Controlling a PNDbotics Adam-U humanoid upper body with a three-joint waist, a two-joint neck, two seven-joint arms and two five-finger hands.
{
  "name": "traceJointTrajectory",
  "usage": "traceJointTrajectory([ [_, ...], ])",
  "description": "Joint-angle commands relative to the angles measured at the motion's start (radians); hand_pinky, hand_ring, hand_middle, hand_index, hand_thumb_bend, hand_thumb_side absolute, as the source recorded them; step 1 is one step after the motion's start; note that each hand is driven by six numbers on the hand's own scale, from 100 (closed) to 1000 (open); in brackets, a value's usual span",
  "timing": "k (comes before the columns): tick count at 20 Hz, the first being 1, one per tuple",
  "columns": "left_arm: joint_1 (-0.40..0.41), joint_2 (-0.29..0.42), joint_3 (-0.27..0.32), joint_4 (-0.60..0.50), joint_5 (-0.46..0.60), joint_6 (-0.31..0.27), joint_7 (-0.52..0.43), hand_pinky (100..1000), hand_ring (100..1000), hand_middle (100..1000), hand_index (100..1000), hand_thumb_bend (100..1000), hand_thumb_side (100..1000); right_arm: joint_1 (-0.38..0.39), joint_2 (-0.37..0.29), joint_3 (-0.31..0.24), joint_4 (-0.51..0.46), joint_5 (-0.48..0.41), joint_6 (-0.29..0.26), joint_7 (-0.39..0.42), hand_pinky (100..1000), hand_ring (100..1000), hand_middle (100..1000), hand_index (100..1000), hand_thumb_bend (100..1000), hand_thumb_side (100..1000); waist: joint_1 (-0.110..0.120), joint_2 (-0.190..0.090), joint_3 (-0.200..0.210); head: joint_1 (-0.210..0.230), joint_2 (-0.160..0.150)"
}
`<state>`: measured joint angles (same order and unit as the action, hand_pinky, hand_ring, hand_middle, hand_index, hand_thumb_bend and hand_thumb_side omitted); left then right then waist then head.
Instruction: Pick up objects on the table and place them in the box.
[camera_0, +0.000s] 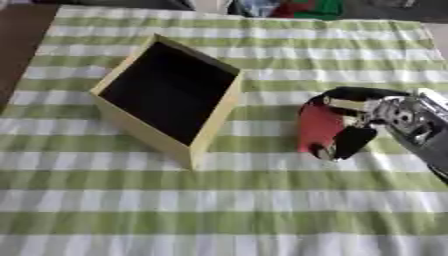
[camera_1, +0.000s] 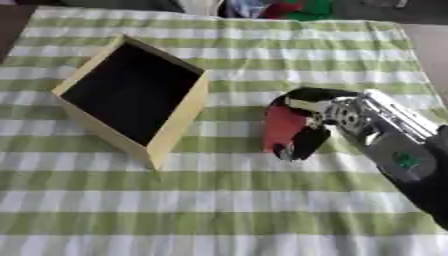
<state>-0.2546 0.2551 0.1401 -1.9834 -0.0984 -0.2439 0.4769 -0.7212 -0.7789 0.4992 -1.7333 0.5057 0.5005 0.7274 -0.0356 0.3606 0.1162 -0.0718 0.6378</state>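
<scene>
A table wears a cloth with green and white stripes. On it sits a box with pale yellow walls and a dark inside. One corner of the box points toward the robot. Nothing can be seen inside the box. To the right of the box, a little apart from it, is a red thing. It looks squarish, like a block, and its bottom is on the cloth. The right hand comes in from the right side. Its black fingers curl over the top of the red thing, and its thumb bends round the near side, so the hand is grasping the red thing. The silver wrist sits behind it. The left hand does not show.
</scene>
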Motion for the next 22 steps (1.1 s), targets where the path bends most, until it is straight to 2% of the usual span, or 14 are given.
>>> traceJointTrajectory([
  [1,-0.005,0.013,0.002,-0.017,0.003,0.000,-0.002,1000,490,445,616,235,100,-0.013,-0.029,-0.015,-0.044,-0.015,0.171,0.148,973,1000,681,883,100,182,0.002,-0.019,-0.002,-0.002,-0.008],
  [4,-0.005,0.014,0.002,-0.017,0.004,0.001,-0.002,1000,490,446,617,237,100,-0.018,-0.032,-0.021,-0.061,-0.014,0.177,0.147,968,1000,663,862,100,205,0.002,-0.023,-0.003,-0.001,-0.006],
  [10,-0.001,0.017,0.002,-0.017,0.004,0.001,0.000,1000,491,446,617,240,100,-0.055,-0.052,-0.050,-0.156,-0.006,0.192,0.151,967,1000,647,848,100,202,0.001,-0.037,-0.009,0.000,-0.003],
  [15,0.003,0.017,0.002,-0.017,0.005,0.003,0.000,1000,492,447,618,242,100,-0.125,-0.037,-0.068,-0.217,0.009,0.200,0.165,967,1000,643,842,100,203,0.002,-0.048,-0.011,-0.004,0.001],
  [19,0.006,0.018,0.000,-0.017,0.005,0.005,-0.001,1000,492,447,619,244,100,-0.206,0.008,-0.056,-0.206,0.040,0.201,0.178,968,1000,640,836,100,203,0.003,-0.057,-0.009,-0.008,0.006],
  [22,0.007,0.018,0.001,-0.017,0.005,0.005,-0.001,1000,492,447,619,244,100,-0.229,0.024,-0.047,-0.183,0.050,0.193,0.179,968,1000,640,836,100,203,0.003,-0.058,-0.010,-0.007,0.007],
])
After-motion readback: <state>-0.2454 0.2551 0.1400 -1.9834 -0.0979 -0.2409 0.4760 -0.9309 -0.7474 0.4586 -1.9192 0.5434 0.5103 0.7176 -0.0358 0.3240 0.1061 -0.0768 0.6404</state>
